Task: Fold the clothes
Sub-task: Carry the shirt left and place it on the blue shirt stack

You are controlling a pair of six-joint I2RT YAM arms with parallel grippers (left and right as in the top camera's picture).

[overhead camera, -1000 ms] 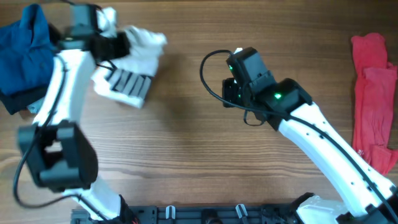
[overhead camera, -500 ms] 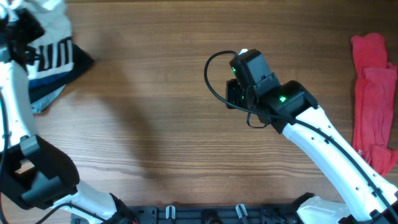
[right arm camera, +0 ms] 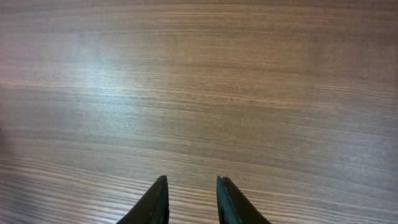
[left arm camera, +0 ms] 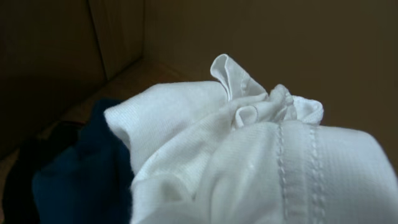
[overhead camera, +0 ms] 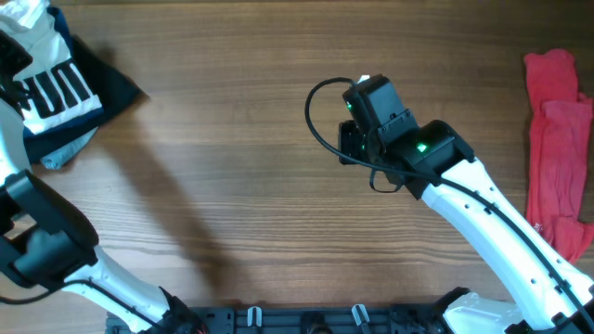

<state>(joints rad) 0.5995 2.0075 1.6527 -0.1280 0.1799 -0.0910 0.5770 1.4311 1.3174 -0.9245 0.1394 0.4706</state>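
The white T-shirt with black stripes (overhead camera: 54,88) lies bunched at the table's far left corner, on top of dark blue clothes (overhead camera: 109,91). My left gripper (overhead camera: 11,63) sits at the frame's left edge against that shirt. In the left wrist view its fingers are hidden, and bunched white fabric (left arm camera: 261,162) fills much of the lower frame with the dark blue cloth (left arm camera: 74,186) beside it. Its jaws are shut on the white T-shirt. My right gripper (right arm camera: 191,180) hovers over bare wood at the table's centre, open by a small gap with nothing between its fingers (right arm camera: 158,202).
Red clothes (overhead camera: 557,139) lie in a long heap along the right edge. A pale blue piece (overhead camera: 60,156) pokes out below the dark pile at the left. The right arm's black cable (overhead camera: 316,121) loops beside its wrist.
The left arm has swung the white T-shirt leftward from the table beside the pile, onto the dark blue clothes at the far corner. The right arm has hardly moved.
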